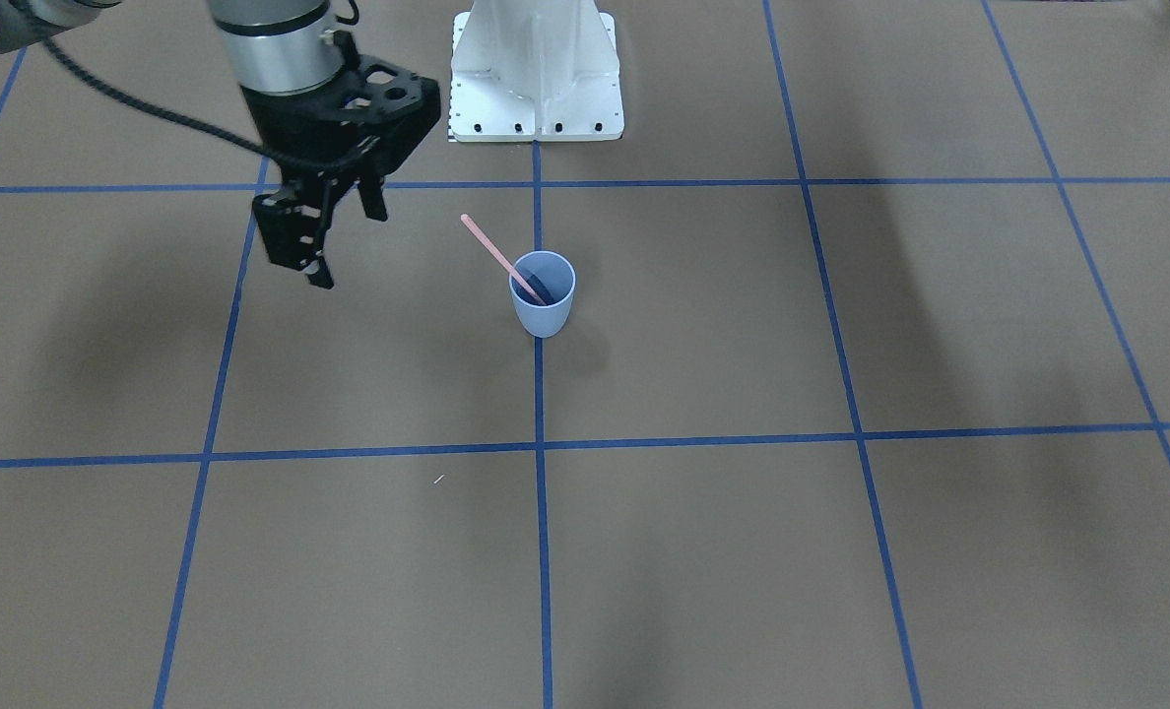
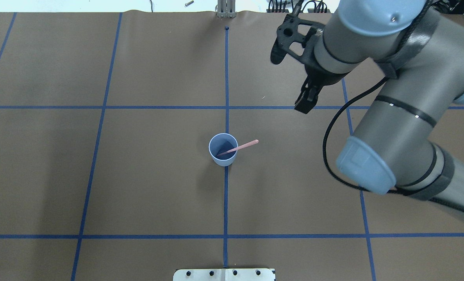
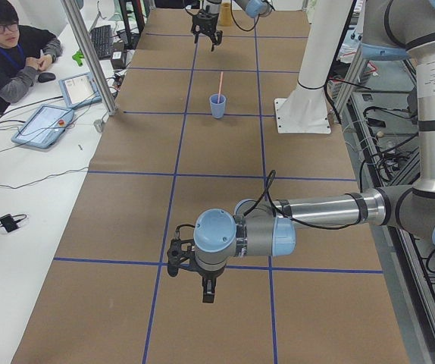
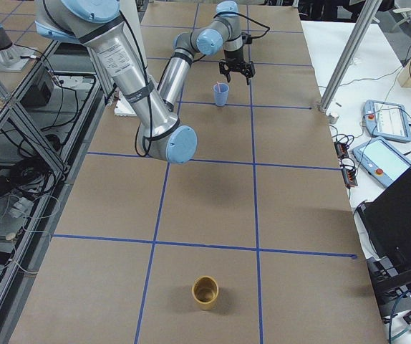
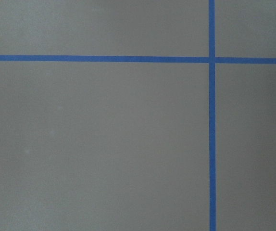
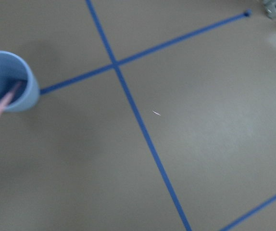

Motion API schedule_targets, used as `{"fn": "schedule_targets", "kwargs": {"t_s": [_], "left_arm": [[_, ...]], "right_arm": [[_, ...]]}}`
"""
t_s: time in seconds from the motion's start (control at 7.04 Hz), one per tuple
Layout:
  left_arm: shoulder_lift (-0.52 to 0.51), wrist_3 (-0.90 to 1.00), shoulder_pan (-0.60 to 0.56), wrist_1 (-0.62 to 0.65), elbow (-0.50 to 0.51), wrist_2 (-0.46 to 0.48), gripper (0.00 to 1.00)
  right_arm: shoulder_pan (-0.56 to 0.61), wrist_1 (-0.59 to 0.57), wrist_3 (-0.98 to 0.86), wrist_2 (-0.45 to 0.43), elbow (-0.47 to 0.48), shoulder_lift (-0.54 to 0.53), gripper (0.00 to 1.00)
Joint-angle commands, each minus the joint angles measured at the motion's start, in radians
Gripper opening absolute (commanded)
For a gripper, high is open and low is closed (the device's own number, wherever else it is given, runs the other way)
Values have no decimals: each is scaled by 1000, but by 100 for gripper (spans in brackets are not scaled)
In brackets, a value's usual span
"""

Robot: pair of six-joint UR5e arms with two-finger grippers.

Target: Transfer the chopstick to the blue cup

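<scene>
Chopstick: single thin straight stick, pale pink. Its lower end sits down inside the blue cup and its upper part slants out over the rim toward the robot's right. It leans because it is longer than the cup is deep, so the rim props it.

Blue cup: light blue tumbler, no handle, tapering to a narrower base, darker blue inside. It stands upright on the tabletop, on a blue tape line near the middle of the grid.

Right pincer: raised above the tabletop, well apart from cup and stick. The jaws stand parted with nothing between them. Judged clear of the stick so as not to knock it; the transfer appears complete.

Left pincer: hangs over bare tabletop far along from the cup and shows only in a side view. Whether it is parted or closed cannot be told. Judged parked out of the way.
</scene>
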Motion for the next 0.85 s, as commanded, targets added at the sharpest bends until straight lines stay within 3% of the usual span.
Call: {"fn": "schedule_targets", "kwargs": {"t_s": [0.0, 0.28, 0.71], "left_arm": [[2, 1, 0, -1, -2, 9, 98], [0, -10, 0, 2, -22, 10, 98], [0, -10, 0, 2, -42, 10, 98]], "right_arm": [[228, 29, -72, 132, -104, -91, 100], [440, 30, -278, 203, -230, -193, 100], [655, 35, -284, 231, -251, -421, 100]]}}
